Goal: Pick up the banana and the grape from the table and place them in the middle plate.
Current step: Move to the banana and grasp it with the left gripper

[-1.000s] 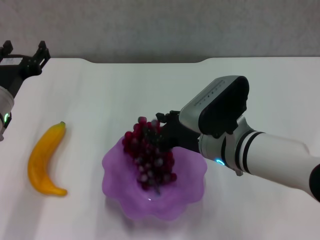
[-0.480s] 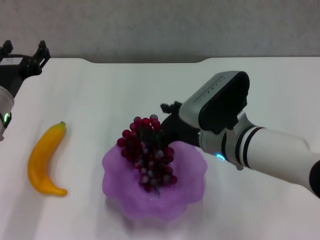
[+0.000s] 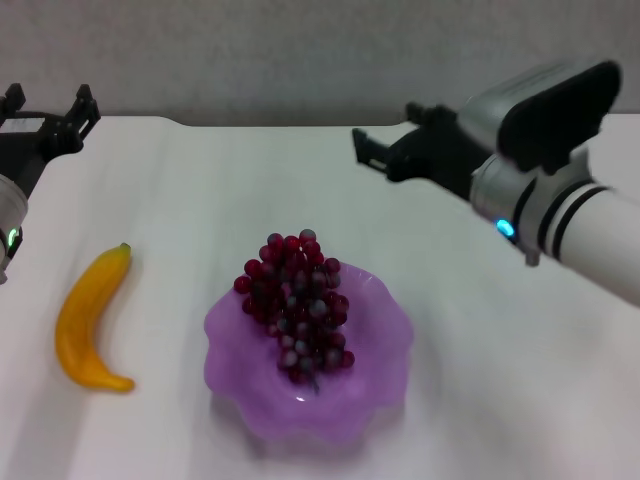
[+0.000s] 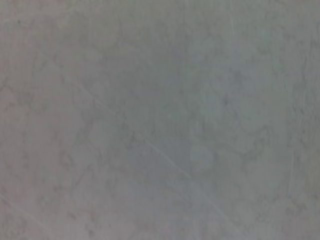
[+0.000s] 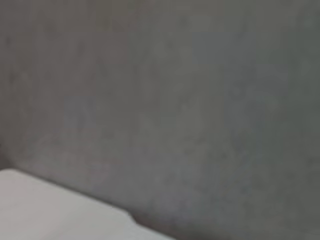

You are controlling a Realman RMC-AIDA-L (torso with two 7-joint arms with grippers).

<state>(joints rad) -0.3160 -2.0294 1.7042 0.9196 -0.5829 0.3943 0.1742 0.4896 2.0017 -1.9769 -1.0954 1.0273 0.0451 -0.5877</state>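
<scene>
One of two fruits placed: grape [image 3: 297, 305] lies in middle plate [image 3: 385, 340]. Banana [image 3: 87, 320] remains on table [image 3: 200, 180], left. Right gripper [image 3: 385, 150] empty, apparently spread, far right; left gripper [image 3: 45, 115] far left, spread, empty.

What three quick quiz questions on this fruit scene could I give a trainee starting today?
1. True or false: the bunch of dark red-purple grapes lies in the translucent purple scalloped plastic plate.
2. Where is the curved yellow banana? A) in the plate B) on the white table, on the plate's left C) in a gripper
3. Fill in: the right gripper, raised beyond the plate, holds ____.

Key: 1 true; 2 B; 3 nothing.
</scene>
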